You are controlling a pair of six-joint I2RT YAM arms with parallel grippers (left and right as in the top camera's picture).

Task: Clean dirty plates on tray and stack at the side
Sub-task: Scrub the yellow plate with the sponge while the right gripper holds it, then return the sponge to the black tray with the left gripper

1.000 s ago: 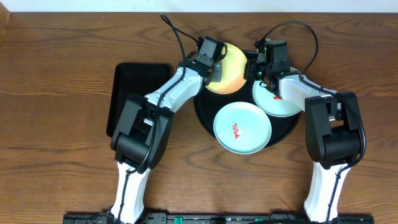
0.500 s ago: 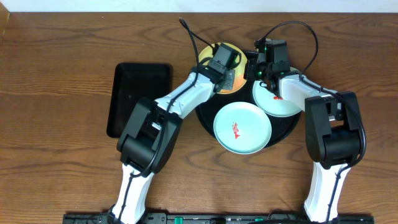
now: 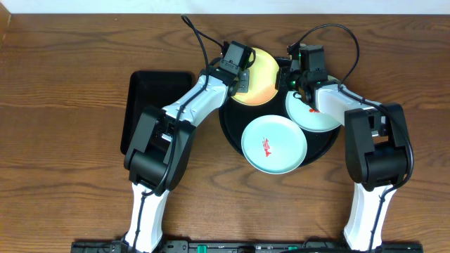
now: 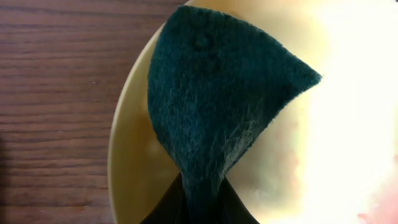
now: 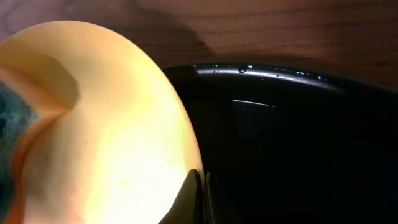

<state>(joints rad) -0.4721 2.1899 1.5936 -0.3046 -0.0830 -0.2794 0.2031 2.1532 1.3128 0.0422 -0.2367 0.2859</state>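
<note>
The pale yellow plate (image 3: 263,83) rests tilted at the back of the round black tray (image 3: 231,131). My left gripper (image 3: 241,74) is shut on a dark green scouring pad (image 4: 217,93) that is pressed on the left part of the yellow plate (image 4: 129,155). My right gripper (image 3: 287,74) is shut on the right rim of the yellow plate (image 5: 124,124), over the tray (image 5: 298,137). A mint-white plate (image 3: 274,144) with a red smear lies at the tray's front. Another mint-white plate (image 3: 318,114) with a red spot lies at the right, partly under my right arm.
A smaller rectangular black tray (image 3: 156,105) lies on the wooden table left of the round tray. Both arms reach over the back half of the table, and cables loop behind them.
My left gripper swung right across the yellow plate with the pad half a second ago and is now back at the plate's left side. The right gripper and the other plates have not moved.
</note>
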